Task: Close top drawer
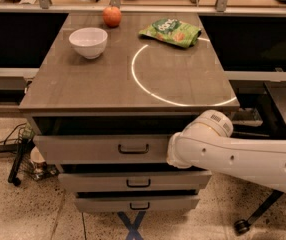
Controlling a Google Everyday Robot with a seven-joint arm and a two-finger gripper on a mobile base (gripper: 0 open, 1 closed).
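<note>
Speckled stone floor [43, 214] lies under a grey wooden cabinet [73, 91] that stands in front of a long dark counter. On the cabinet top, a white bowl [88, 41] stands near the back left. A red-orange fruit [112, 16] sits behind the bowl at the back edge, and a green snack bag [170, 32] lies at the back right, well apart from the bowl. A thin white arc [155, 95] is drawn across the right half of the top.

Below the top is the top drawer [98, 149]. It is not fully shut: a dark gap shows between the cabinet top and the upper edge of its flat front panel. 1 small dark pull handle [133, 148] is at the centre of this panel. Under it are 2 narrower drawers, the middle drawer [103, 182] and the bottom drawer [108, 204], each with its own small handle.

A white robot arm [248, 159] comes in from the lower right. The gripper [174, 154] is at the end of this arm, against the right part of the top drawer's front panel, to the right of the handle. The round white housing covers it, so I cannot tell if it is released or clenched.

A blue tape cross [133, 225] is on the floor in front of the bottom drawer, and dark cables [17, 156] lie at the left.
</note>
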